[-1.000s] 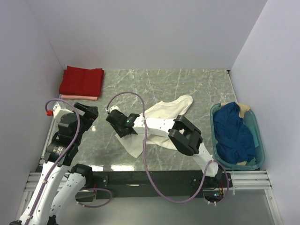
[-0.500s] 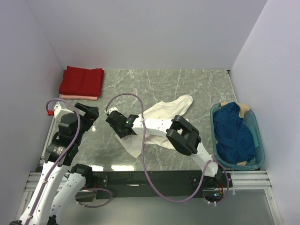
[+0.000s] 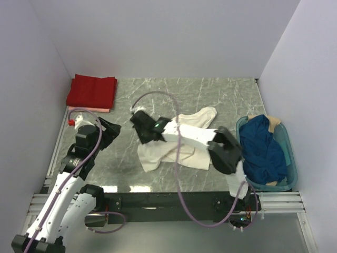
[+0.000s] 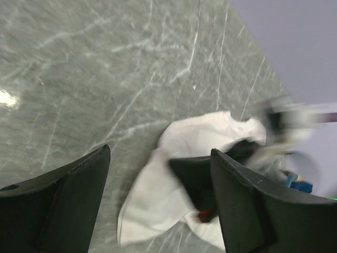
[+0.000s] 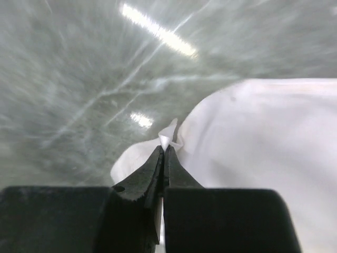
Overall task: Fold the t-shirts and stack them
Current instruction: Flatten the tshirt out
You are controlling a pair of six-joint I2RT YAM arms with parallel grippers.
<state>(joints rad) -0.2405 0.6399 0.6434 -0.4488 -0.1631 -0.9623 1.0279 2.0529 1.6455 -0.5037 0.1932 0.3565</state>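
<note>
The cream-white t-shirt lies crumpled mid-table, partly under my right arm. My right gripper is shut on a small fold at the shirt's left edge; the wrist view shows its tips pinching white cloth. My left gripper hovers open left of the shirt, holding nothing. Its view shows the shirt beyond the spread fingers, with the right gripper a dark blur on the cloth. A folded red t-shirt rests on a pale pink one at the back left. The dark blue t-shirt fills the basket.
A teal plastic basket stands at the right table edge, with a bit of tan cloth under the blue shirt. Purple-grey walls close in the back and both sides. The grey marble tabletop is bare behind the white shirt.
My right gripper has closed on the white shirt's edge and swung back and right, dragging the cloth into a new shape. The left arm has moved toward the shirt, its jaws slightly narrower.
</note>
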